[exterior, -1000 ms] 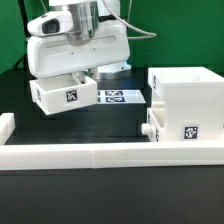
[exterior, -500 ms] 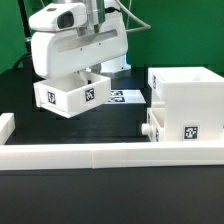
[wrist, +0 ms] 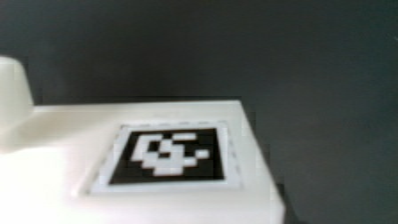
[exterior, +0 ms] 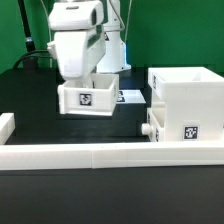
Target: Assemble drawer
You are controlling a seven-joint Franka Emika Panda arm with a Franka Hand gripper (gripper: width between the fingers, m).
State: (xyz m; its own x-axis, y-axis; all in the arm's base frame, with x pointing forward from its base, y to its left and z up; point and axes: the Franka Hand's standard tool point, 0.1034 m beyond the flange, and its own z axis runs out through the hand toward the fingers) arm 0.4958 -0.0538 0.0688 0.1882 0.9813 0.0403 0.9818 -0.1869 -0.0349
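Note:
The tall white drawer housing [exterior: 186,92] stands at the exterior view's right. One small knobbed tray [exterior: 172,130] sits in its lower slot, with a tag on its front. My gripper [exterior: 88,80] is shut on the second small white tray [exterior: 88,99] and holds it in the air, left of the housing, its tagged face towards the camera. In the wrist view the tray's white wall and its black-and-white tag [wrist: 169,155] show close up at the lower left. My fingertips do not show there.
The long low white border wall [exterior: 100,157] runs along the front, with a raised end at the exterior view's left [exterior: 6,126]. The marker board [exterior: 130,97] lies flat on the black table behind the held tray.
The gripper has moved towards the exterior view's right with the tray and turned it, so its tagged face now points at the camera.

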